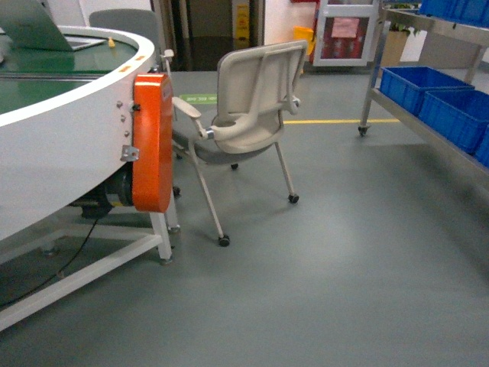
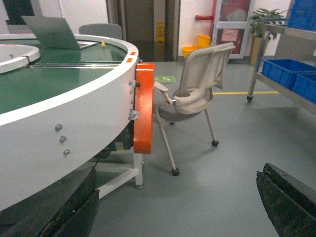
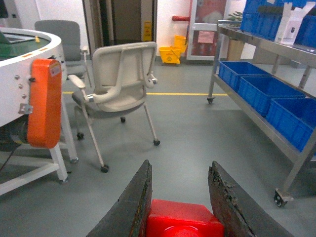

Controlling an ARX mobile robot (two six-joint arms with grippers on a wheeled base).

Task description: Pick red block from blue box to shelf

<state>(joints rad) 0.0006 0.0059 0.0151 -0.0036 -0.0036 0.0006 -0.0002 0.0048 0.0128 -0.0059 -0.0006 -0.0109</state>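
The red block (image 3: 182, 219) is glossy, with a round stud on top, and sits at the bottom of the right wrist view. My right gripper (image 3: 180, 163) is shut on it, one dark finger pressed on each side. It hangs above grey floor, with the steel shelf (image 3: 256, 44) off to the right. My left gripper (image 2: 180, 168) is open, its fingers far apart and nothing between them. The shelf also shows in the head view (image 1: 428, 126) at the right edge. Neither gripper appears in the head view. Blue boxes are in view.
A round white conveyor table (image 1: 69, 138) with an orange guard (image 1: 153, 141) fills the left. A beige wheeled chair (image 1: 248, 115) stands in the middle. Blue crates (image 3: 256, 86) sit on the shelf's lower tier. Grey floor lies ahead.
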